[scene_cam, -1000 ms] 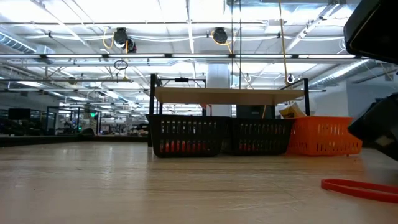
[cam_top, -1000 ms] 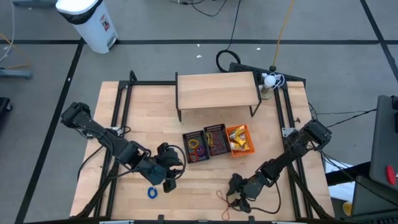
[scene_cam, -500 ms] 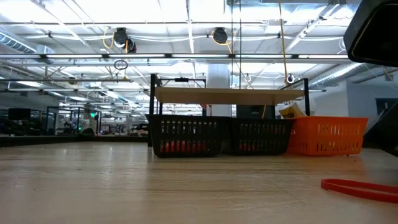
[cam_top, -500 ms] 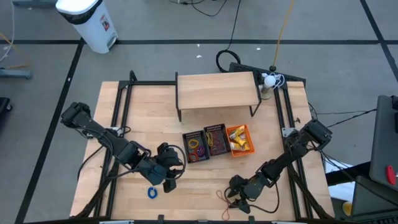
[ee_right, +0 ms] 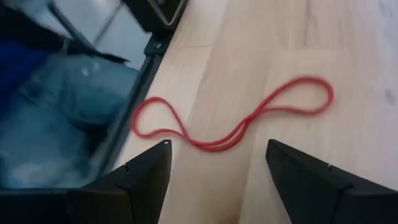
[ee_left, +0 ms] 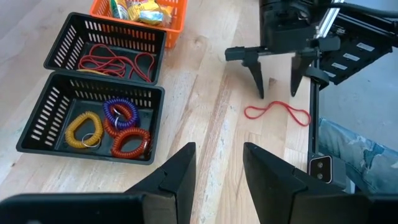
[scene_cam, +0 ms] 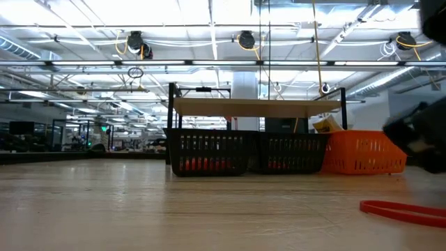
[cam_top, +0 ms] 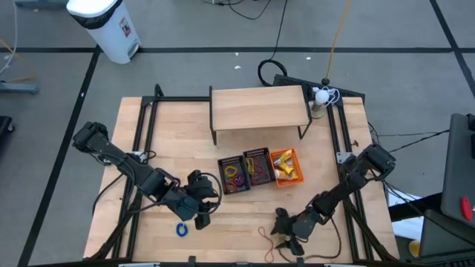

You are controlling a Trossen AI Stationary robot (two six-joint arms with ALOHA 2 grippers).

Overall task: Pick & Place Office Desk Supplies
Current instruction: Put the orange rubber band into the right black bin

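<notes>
A thin red elastic loop (ee_right: 230, 121) lies flat on the wood near the table's near edge (cam_top: 266, 239), also showing in the low view (scene_cam: 404, 211). My right gripper (ee_right: 217, 168) hovers open just right of it (cam_top: 283, 231), fingers slanting toward it. My left gripper (ee_left: 217, 168) is open and empty, well above the table left of the baskets (cam_top: 206, 212). A small blue ring (cam_top: 181, 229) lies beside it. One black basket (ee_left: 93, 118) holds yellow, purple and red coil rings, another (ee_left: 112, 53) red loops, and an orange one (ee_left: 140, 9) yellow pieces.
A wooden shelf on black legs (cam_top: 258, 106) stands behind the three baskets. Black rails (cam_top: 141, 159) run along both table sides. A person's jeans (ee_left: 354, 155) show beyond the near edge, close to the red loop. Bare wood lies between the two grippers.
My right gripper has turned a little beside the red loop. The loop has stayed where it was, and the left arm has kept still.
</notes>
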